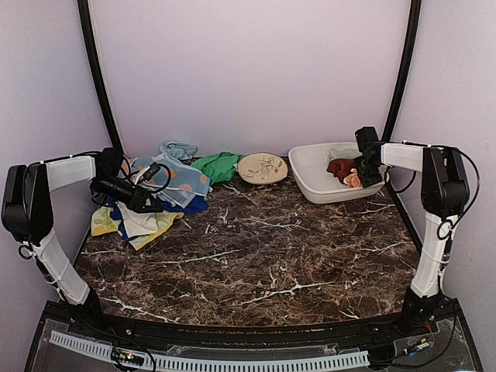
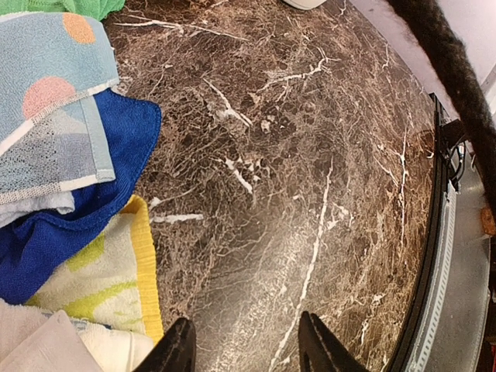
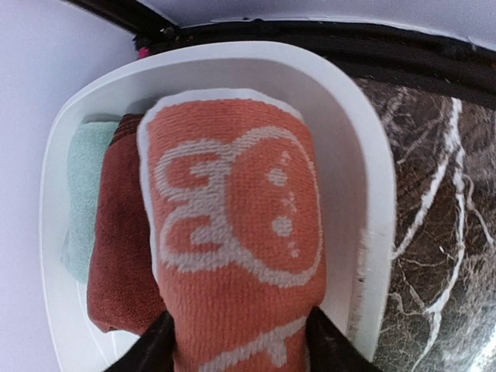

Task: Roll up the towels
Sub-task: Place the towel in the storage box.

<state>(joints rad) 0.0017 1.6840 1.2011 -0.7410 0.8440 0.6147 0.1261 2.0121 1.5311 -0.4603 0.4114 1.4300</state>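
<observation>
Hovering well left of the tub (image 1: 308, 184), the left gripper (image 2: 246, 342) gaped empty beside the towel pile (image 1: 167, 186). Inside the tub, the right gripper (image 3: 236, 342) straddled the rolled orange towel (image 3: 232, 209); whether it pinched, I could not tell. The red towel (image 3: 116, 256) and pale towel (image 3: 81, 201) lay alongside.

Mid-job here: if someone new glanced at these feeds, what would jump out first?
The orange towel with cream pattern, rolled and lying in the white tub at the right rear of the marble table, with the right claw straddling it. Next, the bright heap of loose towels at the left rear, the left claw open over bare tabletop beside it.
</observation>
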